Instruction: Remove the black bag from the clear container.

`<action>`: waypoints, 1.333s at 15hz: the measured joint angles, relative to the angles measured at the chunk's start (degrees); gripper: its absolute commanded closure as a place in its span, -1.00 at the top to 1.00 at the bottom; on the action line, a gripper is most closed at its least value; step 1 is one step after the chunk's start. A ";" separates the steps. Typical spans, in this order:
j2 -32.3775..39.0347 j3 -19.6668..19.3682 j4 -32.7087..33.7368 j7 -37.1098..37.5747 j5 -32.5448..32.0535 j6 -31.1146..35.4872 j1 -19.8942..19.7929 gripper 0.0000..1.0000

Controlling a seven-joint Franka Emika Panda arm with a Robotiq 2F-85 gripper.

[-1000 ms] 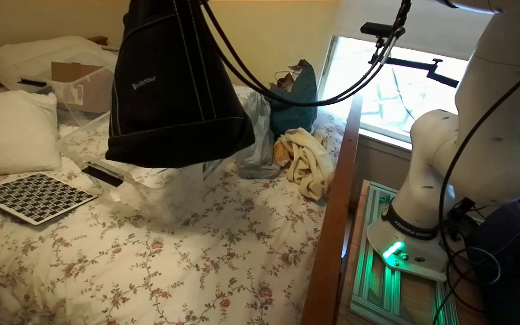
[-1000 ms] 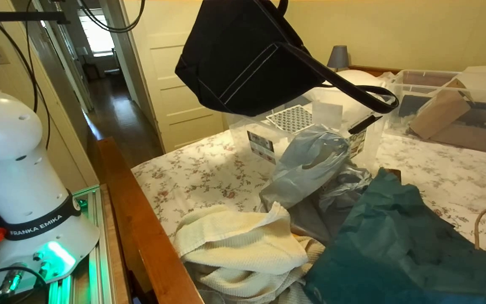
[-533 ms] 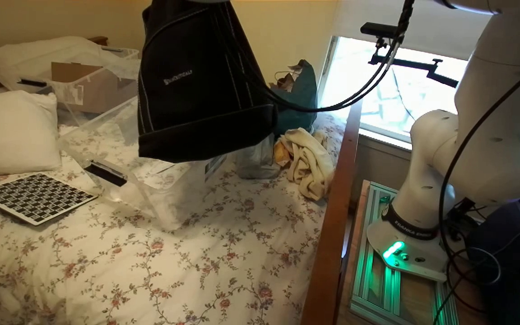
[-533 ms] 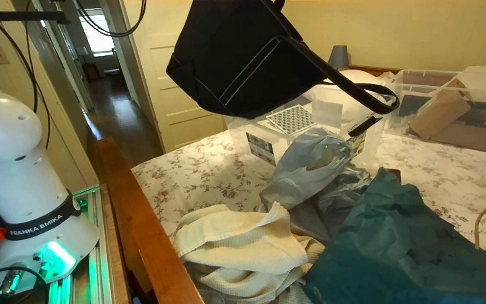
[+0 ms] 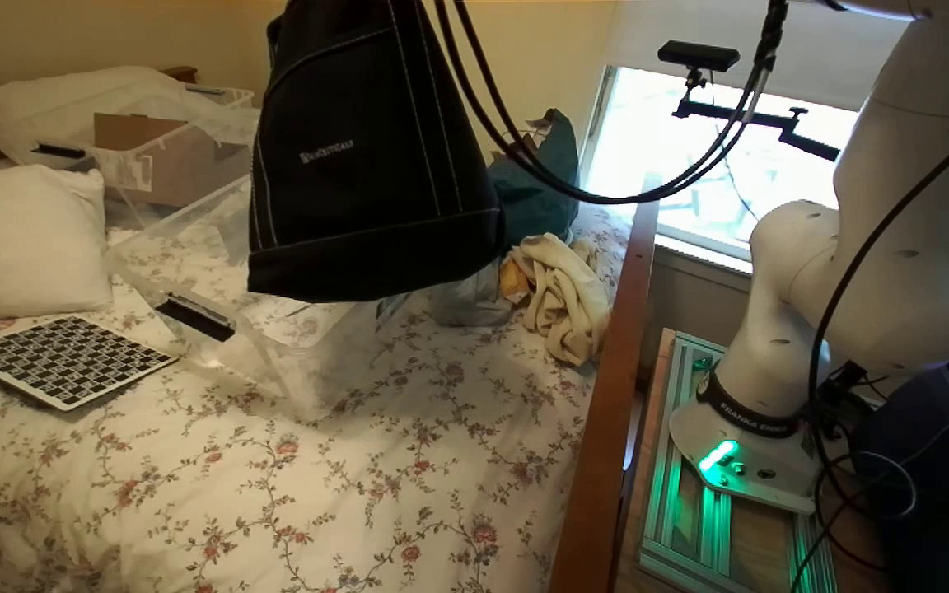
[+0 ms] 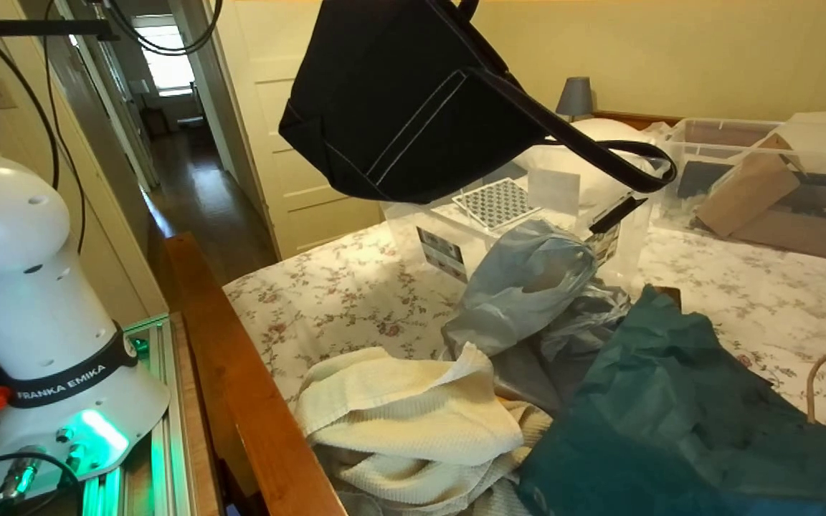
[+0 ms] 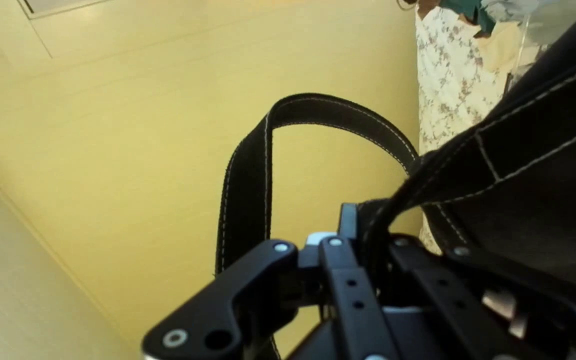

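Observation:
The black bag [image 5: 359,181] hangs in the air in both exterior views, tilted, its bottom higher than the clear container [image 5: 334,366] on the bed. One strap [image 6: 599,154] loops out from the bag's side. The clear container's wall [image 6: 413,226] is partly hidden behind the bag and grey plastic. In the wrist view my gripper [image 7: 369,225] is shut on a strap or edge of the black bag [image 7: 543,210], while a free handle [image 7: 245,200] loops beside it. The right fingertip is hidden by the fabric. Both exterior views leave the gripper out of frame.
A grey plastic bag [image 6: 528,287], a cream cloth [image 6: 413,408] and a teal cloth [image 6: 678,416] lie near the container. Another bin holds a cardboard box [image 5: 161,161]. A checkered board [image 5: 63,361] and a white pillow [image 5: 21,239] flank it. A wooden rail [image 5: 606,412] edges the bed.
The bag has swung right in an exterior view. In the opposite camera it has shifted a little left. The arm's cables have moved too; the grip is unchanged.

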 measured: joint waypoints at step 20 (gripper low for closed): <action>-3.02 0.48 -0.50 -18.53 -4.76 -10.79 -0.77 -0.97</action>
